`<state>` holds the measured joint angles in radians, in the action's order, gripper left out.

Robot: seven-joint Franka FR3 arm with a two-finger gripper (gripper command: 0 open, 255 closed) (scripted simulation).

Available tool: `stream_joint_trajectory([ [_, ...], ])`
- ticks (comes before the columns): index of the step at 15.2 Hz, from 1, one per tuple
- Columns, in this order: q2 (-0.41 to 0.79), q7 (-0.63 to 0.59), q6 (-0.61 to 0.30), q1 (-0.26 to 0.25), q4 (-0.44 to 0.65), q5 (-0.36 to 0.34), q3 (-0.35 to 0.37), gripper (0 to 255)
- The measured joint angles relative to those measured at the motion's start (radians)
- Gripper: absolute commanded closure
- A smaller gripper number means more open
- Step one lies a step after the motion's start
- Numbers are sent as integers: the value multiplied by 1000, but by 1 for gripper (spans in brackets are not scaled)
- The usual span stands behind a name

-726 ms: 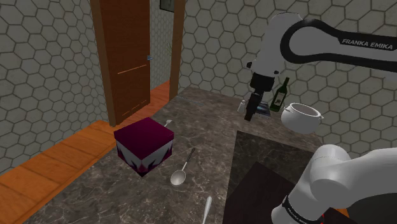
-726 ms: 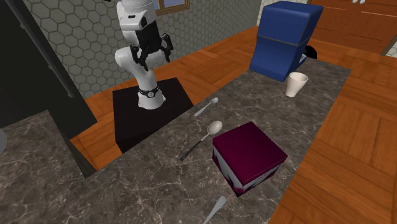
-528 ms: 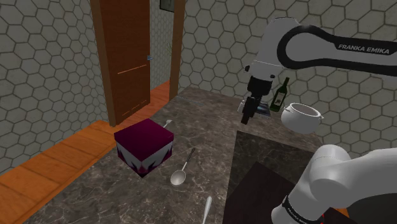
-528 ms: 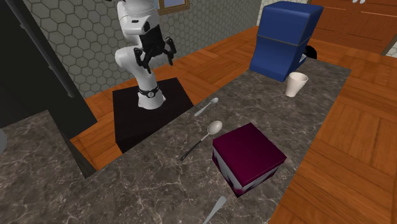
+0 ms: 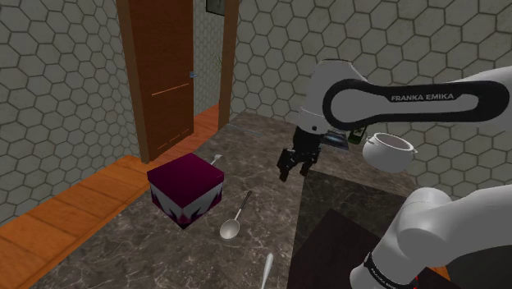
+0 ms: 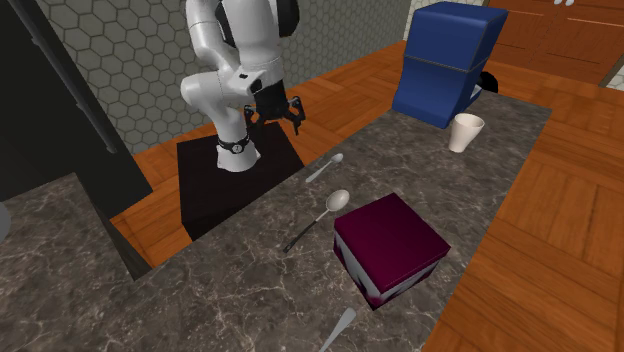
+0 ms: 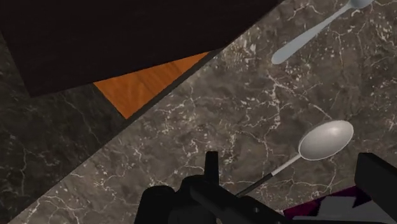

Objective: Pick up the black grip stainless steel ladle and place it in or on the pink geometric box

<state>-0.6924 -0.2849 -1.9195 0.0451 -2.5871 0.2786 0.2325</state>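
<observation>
While the ladle [image 5: 238,213] lies flat on the marbled counter [image 5: 250,139], just beside the dark-red box [image 5: 185,187] and apart from it, the gripper [image 5: 293,172] hangs in the air above the counter, near the stand's edge, with its jaws spread wide and nothing between them. I judge this to be the approach step, with no grasp begun. Next, the hand needs to come down over the thin dark handle, with the fingers set across it, before closing. Two plainer spoons [image 6: 325,168] [image 6: 340,325] also lie on the counter, so the descent must single out the one with the big round bowl [image 7: 326,140].
</observation>
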Motion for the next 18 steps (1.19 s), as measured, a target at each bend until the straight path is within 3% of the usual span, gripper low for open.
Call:
stream_joint_trajectory([
  [5, 128, -259, -186, 46, -20, 60, 132, 0],
  [10, 328, -531, -400, 122, -3, 59, 265, 0],
  [14, 514, -784, -551, 207, 46, -31, 354, 0],
  [18, 695, -1093, -673, 263, 93, -208, 395, 0],
])
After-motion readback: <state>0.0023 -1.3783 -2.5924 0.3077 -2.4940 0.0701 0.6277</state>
